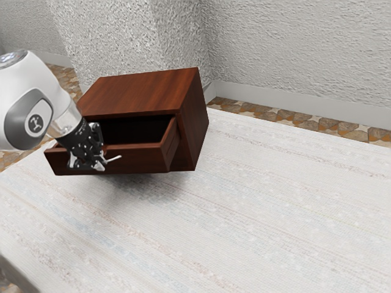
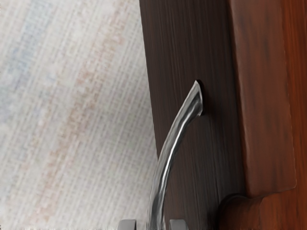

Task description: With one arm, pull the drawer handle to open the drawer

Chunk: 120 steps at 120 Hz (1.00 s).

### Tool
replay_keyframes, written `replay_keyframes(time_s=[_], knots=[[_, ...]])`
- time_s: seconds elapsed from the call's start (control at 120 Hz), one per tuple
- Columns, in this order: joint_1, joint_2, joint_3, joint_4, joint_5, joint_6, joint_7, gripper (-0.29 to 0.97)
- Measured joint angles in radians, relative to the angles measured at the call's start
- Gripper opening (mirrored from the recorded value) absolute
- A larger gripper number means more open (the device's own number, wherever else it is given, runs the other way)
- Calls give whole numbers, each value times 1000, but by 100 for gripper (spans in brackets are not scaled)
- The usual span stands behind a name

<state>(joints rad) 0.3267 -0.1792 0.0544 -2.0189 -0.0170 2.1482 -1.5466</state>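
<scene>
A dark red-brown wooden cabinet stands on the table at the exterior view's left. Its drawer is slid well out of the body, and the dark hollow inside shows above the drawer front. A curved silver handle is fixed to that front. My black gripper is at the handle, and its fingertips sit on either side of the silver bar, shut on it. The wrist view shows the dark drawer front just beyond the hand.
The pale woven tabletop stretches wide toward the exterior view's right and front. Rough grey walls rise behind the cabinet, with a patterned floor strip at the back. The table's near corner is at the lower left.
</scene>
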Motion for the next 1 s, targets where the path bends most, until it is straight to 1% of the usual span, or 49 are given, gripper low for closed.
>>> replay_keyframes(time_s=[1.0], knots=[[-10, -95, 2, -94, 5, 0, -13, 0]])
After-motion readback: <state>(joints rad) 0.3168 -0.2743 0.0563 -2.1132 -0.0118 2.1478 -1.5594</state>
